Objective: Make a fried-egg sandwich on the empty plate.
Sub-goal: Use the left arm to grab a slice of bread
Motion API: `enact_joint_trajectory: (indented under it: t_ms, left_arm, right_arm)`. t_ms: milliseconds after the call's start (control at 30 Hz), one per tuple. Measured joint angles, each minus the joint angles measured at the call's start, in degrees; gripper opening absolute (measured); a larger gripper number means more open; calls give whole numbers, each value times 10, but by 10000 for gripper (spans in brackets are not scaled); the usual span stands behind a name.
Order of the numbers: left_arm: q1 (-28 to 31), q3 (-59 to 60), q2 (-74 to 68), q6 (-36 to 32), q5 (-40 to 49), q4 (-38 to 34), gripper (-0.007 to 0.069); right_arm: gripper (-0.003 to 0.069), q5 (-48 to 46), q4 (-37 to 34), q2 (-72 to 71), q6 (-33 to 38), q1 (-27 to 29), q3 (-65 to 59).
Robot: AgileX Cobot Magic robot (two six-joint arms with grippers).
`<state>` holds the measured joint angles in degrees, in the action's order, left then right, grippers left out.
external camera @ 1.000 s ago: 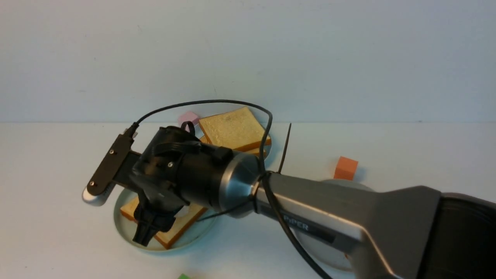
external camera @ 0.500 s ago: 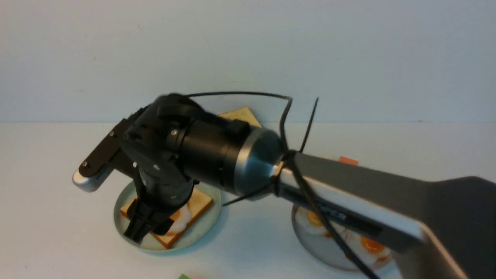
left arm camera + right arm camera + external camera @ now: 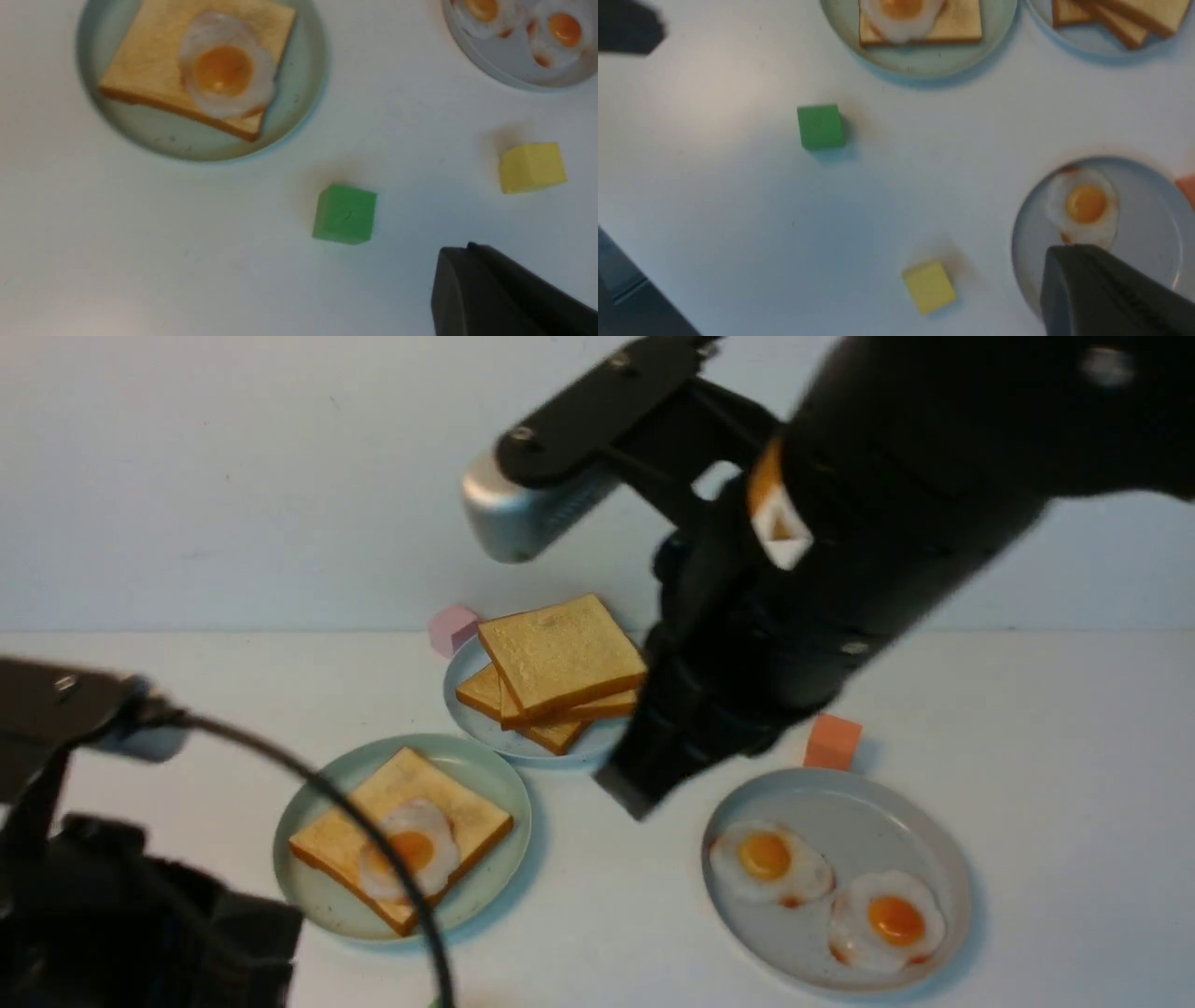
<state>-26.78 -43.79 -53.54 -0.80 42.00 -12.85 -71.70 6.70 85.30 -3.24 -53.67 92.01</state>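
The mint-green plate (image 3: 322,896) sits left of centre. It holds one toast slice (image 3: 453,803) with a fried egg (image 3: 408,849) lying uncovered on top. Both also show in the left wrist view, plate (image 3: 299,93) and egg (image 3: 224,74). My right gripper (image 3: 637,791) hangs high over the table between the plates, jaws together and empty. In its wrist view the gripper (image 3: 1069,256) is above the grey-blue plate. My left gripper (image 3: 460,252) is shut and empty above bare table near a green cube (image 3: 345,213). The left arm (image 3: 103,896) fills the lower left corner.
A pile of bare toast (image 3: 558,658) lies on a pale-blue plate (image 3: 467,709) at the back. A grey-blue plate (image 3: 920,821) at the right holds two fried eggs. Loose cubes lie around: pink (image 3: 451,627), orange (image 3: 833,741), yellow (image 3: 532,167).
My right arm has lifted up and away to the right from the mint plate, leaving the egg on the toast. My left arm has come into view at the lower left.
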Motion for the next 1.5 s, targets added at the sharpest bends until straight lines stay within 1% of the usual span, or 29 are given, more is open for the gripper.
enact_joint_trajectory:
  t_ms: [67, 100, 133, 233, 300, 400, 567, 767, 867, 933, 1000, 1067, 1100, 1133, 1200, 1267, 1300, 1367, 1500]
  left_arm:
    - [0, -51, -77, -66, -4, -32, -13]
    - [0, -72, -106, -86, -4, -44, -13]
    - [0, -104, -150, -129, -5, -58, -13]
    - [1, -187, -248, -191, -1, -83, -13]
    - [4, -233, -309, -214, 4, -87, -13]
    - [7, -308, -392, -233, 11, -75, -13]
    - [7, -437, -514, -237, 36, -53, -13]
    - [17, -630, -654, -241, 118, -52, -13]
    - [22, -690, -696, -241, 137, -52, 5]
    - [25, -723, -720, -247, 144, -50, 41]
    - [29, -752, -745, -282, 140, -46, 137]
    - [29, -755, -755, -311, 128, -31, 207]
    - [30, -757, -761, -325, 119, -20, 262]
    - [30, -757, -761, -327, 117, -20, 272]
    - [30, -757, -773, -347, 98, 0, 360]
    - [30, -757, -785, -353, 83, 8, 418]
    - [30, -757, -793, -355, 75, 13, 437]
    - [30, -757, -807, -355, 64, 20, 451]
    - [30, -758, -820, -357, 51, 34, 444]
  right_arm:
    - [-10, 0, -1, -56, -17, 0, -61]
    - [-10, 0, -1, -78, -23, 0, -80]
    - [-10, -1, -1, -111, -35, 0, -121]
    - [-9, -1, -1, -184, -64, 0, -193]
    - [-8, 7, -1, -234, -84, 0, -230]
    - [-6, 23, -1, -288, -109, 0, -260]
    - [-3, 27, -1, -345, -134, 0, -290]
    - [0, 16, -1, -410, -147, 0, -315]
    - [2, 16, 0, -431, -153, 0, -318]
    - [3, 16, 1, -447, -160, 0, -318]
    - [4, 16, 2, -467, -166, 0, -318]
    - [6, 15, 2, -477, -169, 0, -320]
    - [7, 14, 2, -483, -171, 0, -321]
    - [7, 13, 2, -484, -171, 0, -321]
    - [7, 7, 1, -492, -173, 0, -323]
    - [8, 3, 1, -495, -174, 0, -323]
    - [8, 1, 1, -498, -174, 0, -323]
    - [8, -1, 1, -499, -174, 0, -323]
    - [8, -1, 1, -499, -177, 0, -323]
